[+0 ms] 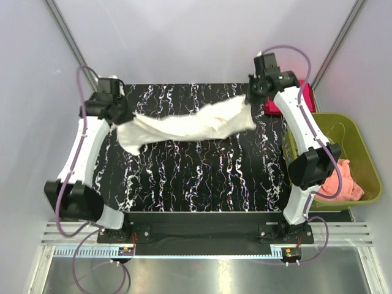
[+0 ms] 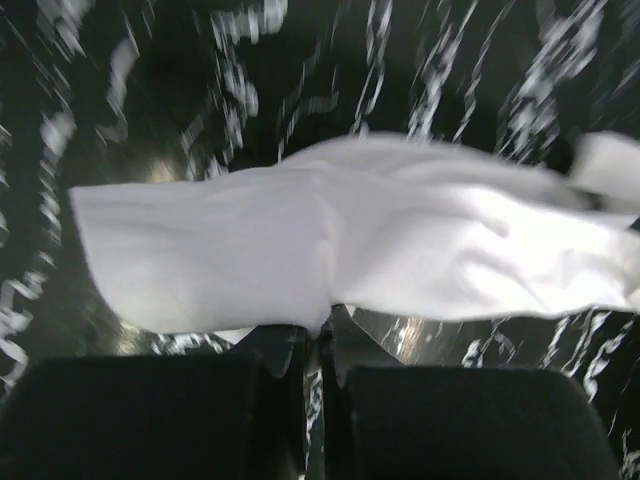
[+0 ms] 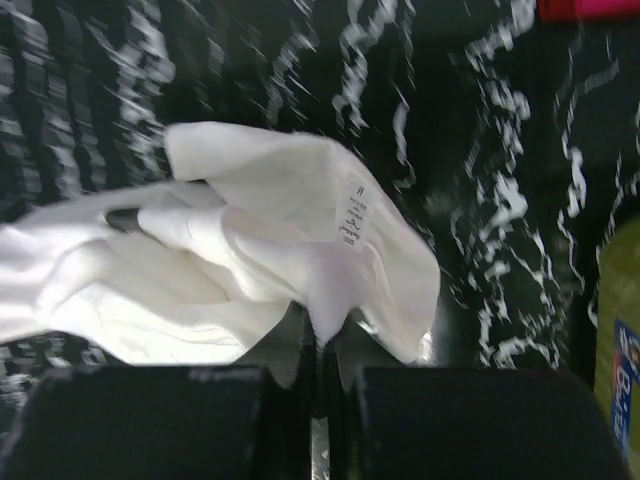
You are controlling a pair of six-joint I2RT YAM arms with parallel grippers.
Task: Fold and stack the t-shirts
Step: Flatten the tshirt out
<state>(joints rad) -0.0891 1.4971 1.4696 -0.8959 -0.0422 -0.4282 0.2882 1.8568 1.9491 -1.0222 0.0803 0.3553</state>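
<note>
**A:** What takes up most of the view?
**B:** A black bench veined in white.

**A:** And the largest cloth on it?
**B:** The cream tee, bunched into a long band and strung from left to right across the far half of the bench. A loose end droops at its left. From above one cannot tell whether the band clears the bench or brushes it. Both wrist views are smeared, so which face is turned outward cannot be told.

**A:** What stands to the right?
**B:** A green bin sits just beside the bench. The right arm hides its near-left corner. A pink cloth lies crumpled inside, partly behind that arm.

**A:** Where is the red tee?
**B:** At the bench's far right corner. The right arm covers most of it, so how it is folded cannot be made out.

**A:** And the fingers?
**B:** The left fingers are clenched on the cream tee's left end. The right fingers are clenched on its right end. In each wrist view the cloth is pinched between them.

**A:** Anything smaller?
**B:** A white label on the cream tee near the right fingers. Its print is too blurred to read.
</note>
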